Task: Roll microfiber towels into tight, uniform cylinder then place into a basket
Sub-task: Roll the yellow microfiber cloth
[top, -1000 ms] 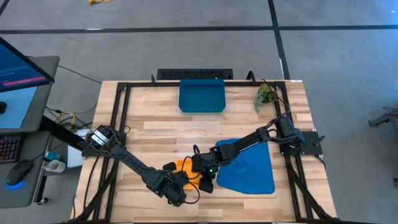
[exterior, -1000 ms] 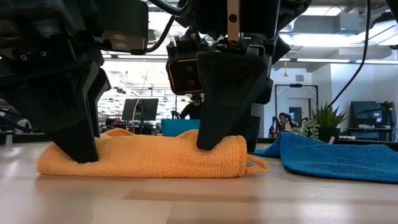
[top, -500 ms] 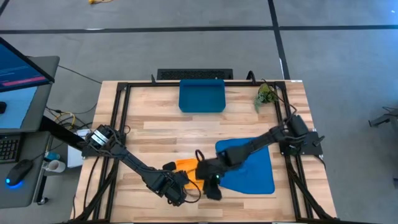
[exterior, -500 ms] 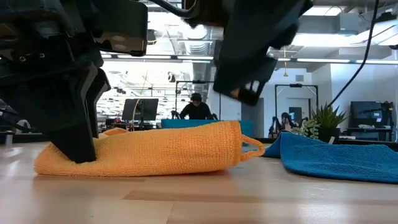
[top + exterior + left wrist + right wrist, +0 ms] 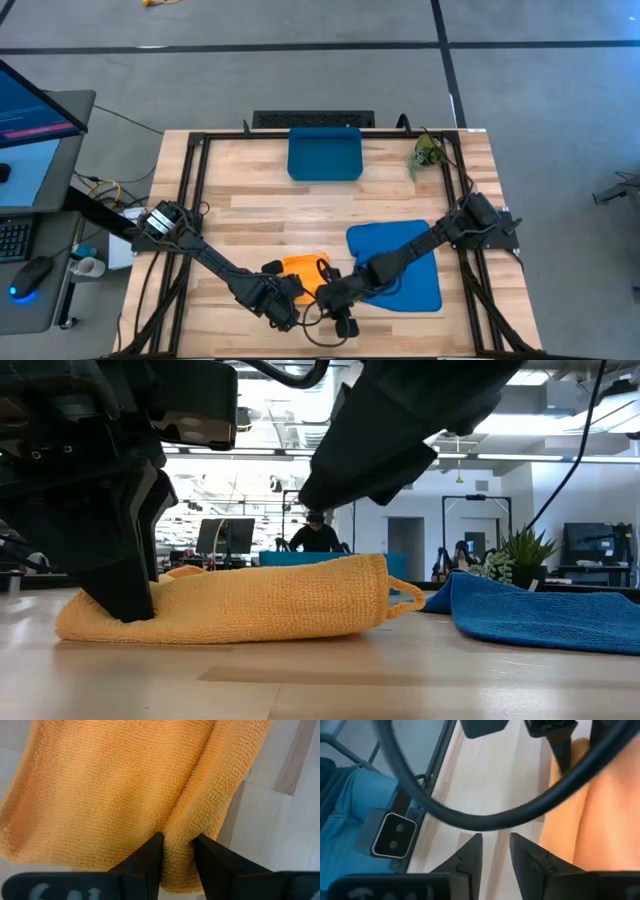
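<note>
The right gripper [image 5: 343, 322] has let go of the orange towel [image 5: 303, 273] and swung toward six o'clock; its fingers stand narrowly apart, empty. The left gripper [image 5: 177, 851] pinches the towel's edge. The blue towel [image 5: 410, 262] lies at three o'clock, the basket [image 5: 325, 155] at twelve.

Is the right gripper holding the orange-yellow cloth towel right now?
No: the right gripper has only bare wood between its fingers, with the orange-yellow cloth towel off to one side.
</note>
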Tool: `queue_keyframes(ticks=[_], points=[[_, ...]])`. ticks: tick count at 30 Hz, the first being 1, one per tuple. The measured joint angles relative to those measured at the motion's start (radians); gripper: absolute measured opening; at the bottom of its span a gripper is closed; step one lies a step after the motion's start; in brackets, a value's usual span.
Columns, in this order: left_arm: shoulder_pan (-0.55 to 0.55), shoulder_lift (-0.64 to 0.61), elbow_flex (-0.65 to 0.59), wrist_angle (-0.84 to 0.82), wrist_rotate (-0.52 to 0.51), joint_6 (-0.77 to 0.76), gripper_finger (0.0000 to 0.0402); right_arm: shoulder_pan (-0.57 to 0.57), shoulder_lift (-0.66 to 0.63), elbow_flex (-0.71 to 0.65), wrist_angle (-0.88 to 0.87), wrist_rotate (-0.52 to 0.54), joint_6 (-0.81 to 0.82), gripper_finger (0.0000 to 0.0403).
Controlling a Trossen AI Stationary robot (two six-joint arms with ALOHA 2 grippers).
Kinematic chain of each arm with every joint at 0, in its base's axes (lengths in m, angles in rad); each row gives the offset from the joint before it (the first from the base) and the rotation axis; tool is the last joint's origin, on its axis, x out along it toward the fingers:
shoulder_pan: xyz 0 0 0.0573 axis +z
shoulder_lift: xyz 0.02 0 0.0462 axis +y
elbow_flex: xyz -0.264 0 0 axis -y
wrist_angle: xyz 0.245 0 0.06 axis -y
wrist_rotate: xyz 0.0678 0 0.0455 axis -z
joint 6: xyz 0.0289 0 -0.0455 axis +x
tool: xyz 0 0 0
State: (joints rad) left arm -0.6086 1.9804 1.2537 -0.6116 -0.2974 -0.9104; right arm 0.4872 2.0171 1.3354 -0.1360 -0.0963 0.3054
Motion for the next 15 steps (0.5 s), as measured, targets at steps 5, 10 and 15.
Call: queue_keyframes(ticks=[5,10,15], points=[[0.0,0.0,0.0,0.0,0.001,0.004,0.0103,-0.012,0.0,-0.044,0.062,0.001,0.005,0.012],[0.0,0.0,0.0,0.0,0.001,0.008,0.0103,-0.012,0.0,-0.054,0.067,0.034,0.024,0.012],[0.0,0.001,0.0,0.0,0.001,0.008,0.0103,-0.009,0.0,-0.054,0.08,0.074,0.024,0.012]])
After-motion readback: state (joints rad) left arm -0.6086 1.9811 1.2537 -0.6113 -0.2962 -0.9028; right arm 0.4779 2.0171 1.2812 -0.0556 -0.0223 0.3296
